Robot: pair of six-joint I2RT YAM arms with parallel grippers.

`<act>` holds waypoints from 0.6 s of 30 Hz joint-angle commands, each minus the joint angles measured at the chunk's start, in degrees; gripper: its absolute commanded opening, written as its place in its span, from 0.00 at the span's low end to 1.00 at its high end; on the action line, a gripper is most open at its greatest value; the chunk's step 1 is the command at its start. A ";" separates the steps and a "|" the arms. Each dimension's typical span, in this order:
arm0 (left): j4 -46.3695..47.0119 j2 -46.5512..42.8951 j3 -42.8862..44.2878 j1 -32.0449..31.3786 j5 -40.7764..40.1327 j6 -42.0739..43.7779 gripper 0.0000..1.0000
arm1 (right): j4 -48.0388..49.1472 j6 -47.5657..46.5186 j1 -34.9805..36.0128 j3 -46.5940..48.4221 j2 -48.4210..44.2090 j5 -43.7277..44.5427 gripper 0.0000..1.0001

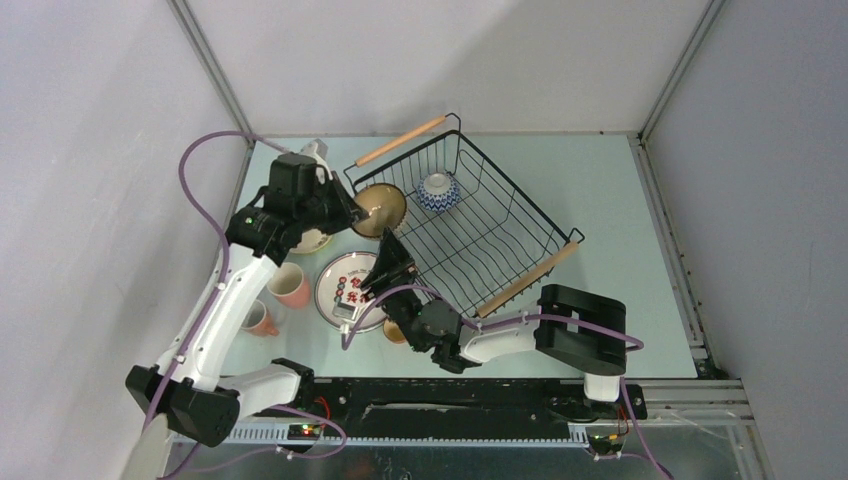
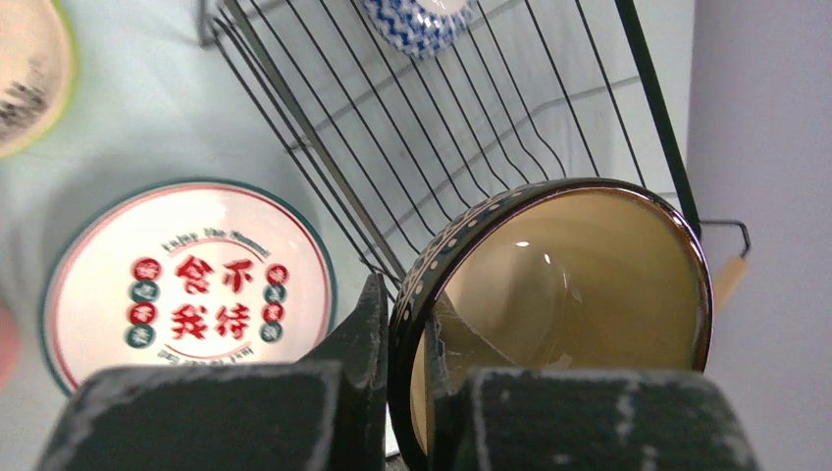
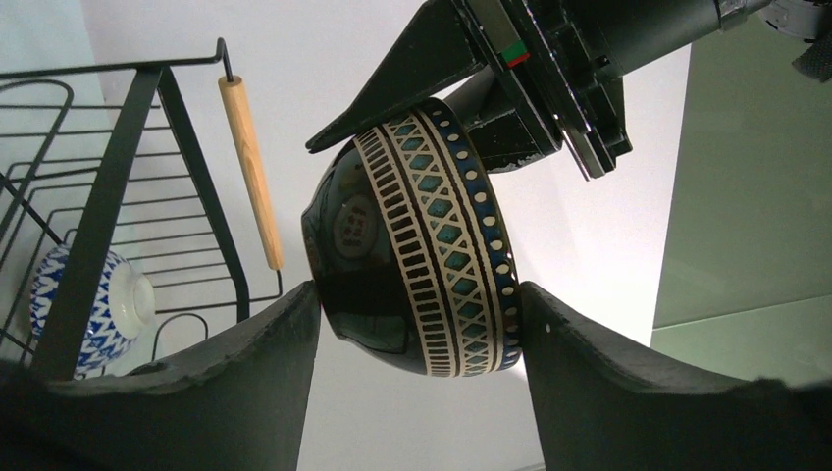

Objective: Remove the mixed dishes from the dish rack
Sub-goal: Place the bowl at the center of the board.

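Observation:
A dark bowl point(image 1: 380, 208) with a cream-and-teal patterned band and a tan inside hangs on its side above the dish rack's point(image 1: 500, 225) near left corner. My left gripper point(image 2: 412, 334) is shut on the bowl point(image 2: 579, 275), one finger inside its rim and one outside. My right gripper point(image 3: 419, 294) reaches up from below. Its fingers point(image 3: 245, 392) flank the bowl point(image 3: 422, 245) very closely at base and rim, jaws wide. A blue-and-white bowl point(image 1: 438, 192) lies in the rack's far corner. The green-rimmed plate point(image 1: 350, 288) with red characters lies on the table.
Two pink mugs point(image 1: 290, 285) point(image 1: 258, 320) stand left of the plate. A cream saucer point(image 1: 312, 240) lies under the left arm, and a small tan cup point(image 1: 393, 330) by the right wrist. The rack's wooden handles point(image 1: 400, 140) point(image 1: 525, 280) mark its ends.

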 commanded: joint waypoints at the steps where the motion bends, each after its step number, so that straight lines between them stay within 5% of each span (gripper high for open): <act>1: 6.96 -3.37 4.49 0.70 -7.11 3.60 0.00 | 6.14 8.17 0.01 1.59 -4.01 0.97 0.85; 14: 13.27 -8.67 -1.73 0.73 -15.19 6.70 0.00 | -15.20 28.86 -0.02 1.58 -16.61 5.37 1.00; 18: 14.35 -10.02 -4.27 0.69 -15.23 7.51 0.00 | -32.36 40.11 0.12 3.75 -23.14 7.15 1.00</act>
